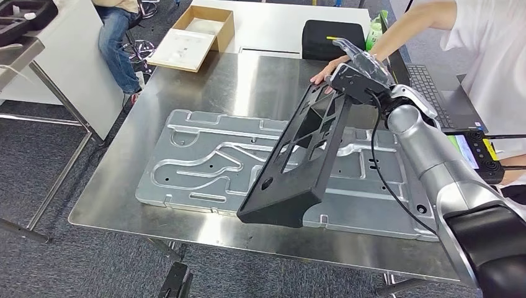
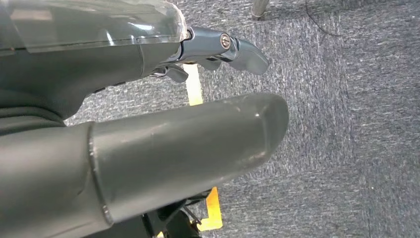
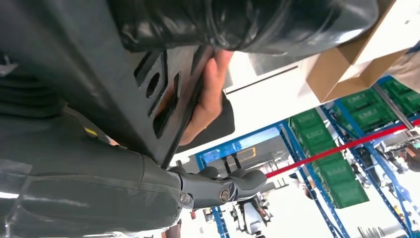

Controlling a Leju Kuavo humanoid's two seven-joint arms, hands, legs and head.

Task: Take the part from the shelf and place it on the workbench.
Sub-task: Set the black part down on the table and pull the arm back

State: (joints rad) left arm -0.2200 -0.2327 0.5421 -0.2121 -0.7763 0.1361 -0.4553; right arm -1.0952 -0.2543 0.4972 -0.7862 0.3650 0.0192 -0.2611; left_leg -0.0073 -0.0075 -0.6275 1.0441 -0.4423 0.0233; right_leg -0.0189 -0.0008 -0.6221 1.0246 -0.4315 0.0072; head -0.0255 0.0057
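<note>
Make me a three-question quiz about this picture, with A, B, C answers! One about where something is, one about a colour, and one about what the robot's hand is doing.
1. Where is the low end of the black part?
A. on the floor
B. above the silver plate lying on the workbench
C. inside the cardboard box

2. What colour is the part?
A. black
B. green
C. red

3. What is the right hand doing?
A. hanging with nothing in it
B. pressing laptop keys
C. holding the part's top end

Answers:
1 B, its lower edge hangs above the plate.
2 A, it is black all over.
3 C, the hand grips the upper end, beside a person's hand on the workbench.
</note>
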